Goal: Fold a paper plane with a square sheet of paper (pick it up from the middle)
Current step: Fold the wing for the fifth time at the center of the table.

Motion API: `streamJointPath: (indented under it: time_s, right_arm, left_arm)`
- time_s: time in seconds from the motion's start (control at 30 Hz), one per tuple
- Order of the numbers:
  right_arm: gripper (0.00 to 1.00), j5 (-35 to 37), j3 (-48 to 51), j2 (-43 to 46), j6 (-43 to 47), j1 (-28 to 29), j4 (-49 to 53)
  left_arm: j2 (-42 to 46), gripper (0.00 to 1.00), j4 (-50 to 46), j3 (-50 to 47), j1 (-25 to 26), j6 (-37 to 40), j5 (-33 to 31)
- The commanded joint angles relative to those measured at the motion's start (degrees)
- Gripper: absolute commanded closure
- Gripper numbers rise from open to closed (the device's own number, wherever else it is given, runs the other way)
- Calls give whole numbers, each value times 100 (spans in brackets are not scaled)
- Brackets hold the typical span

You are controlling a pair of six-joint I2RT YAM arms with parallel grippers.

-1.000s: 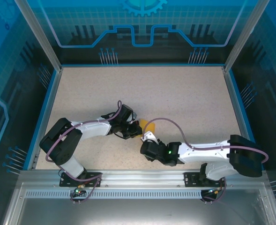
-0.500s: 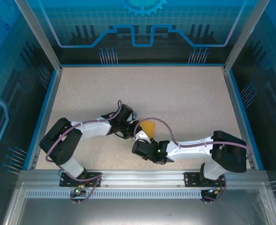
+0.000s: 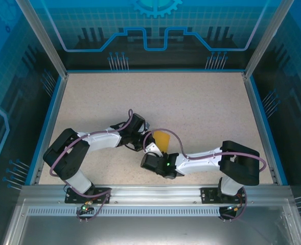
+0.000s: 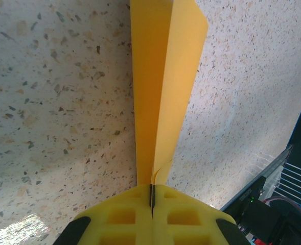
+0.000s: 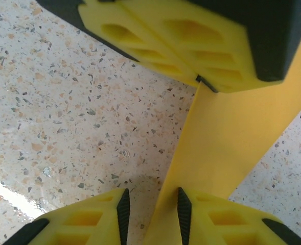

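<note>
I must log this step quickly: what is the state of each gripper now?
Left gripper: closed, holding the folded sheet of paper.
Right gripper: open around the paper's edge, not yet pinching it.

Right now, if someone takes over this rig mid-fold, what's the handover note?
Left gripper: shut on the sheet of paper, pinching its doubled end.
Right gripper: open, fingers either side of the same sheet, a gap showing on one side; no grip yet.
Paper: held between the two grippers over the near middle of the table, looks doubled over lengthwise.
Done: sheet picked up, one fold in.
Left: the right gripper's pinch, then the remaining folds; no dart shape yet.
</note>
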State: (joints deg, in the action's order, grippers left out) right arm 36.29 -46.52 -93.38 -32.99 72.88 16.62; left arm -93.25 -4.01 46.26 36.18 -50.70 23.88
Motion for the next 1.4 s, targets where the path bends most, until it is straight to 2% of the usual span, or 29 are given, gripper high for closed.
streamJointPath:
  time_s: [0.0,0.37,0.53,0.67,0.73,0.93,1.1,1.37]
  right_arm:
    - [70,144,-103,-91,-111,51,-62]
    - [86,238,-45,-98,-339,-21,35]
    - [91,147,44,-58,-300,-50,-121]
    - [93,-57,195,21,-228,-95,-346]
    - [94,-380,356,146,-96,-185,-629]
    - [94,-1482,1037,695,137,-609,-1624]
    - [94,-2747,1627,988,240,-1231,-2558]
    - [94,-3439,2178,1128,-30,-1711,-3488]
  left_arm:
    - [171,99,-30,86,44,34,114]
    - [263,99,-107,69,46,38,36]
    - [247,95,-135,85,47,8,1]
    - [387,78,-388,137,39,69,-223]
    - [572,57,-541,138,5,68,-409]
    - [1385,31,-867,-37,-264,-19,-894]
    - [2084,24,-1057,-304,-376,-161,-1337]
    - [2312,24,-928,-613,-402,-349,-1354]
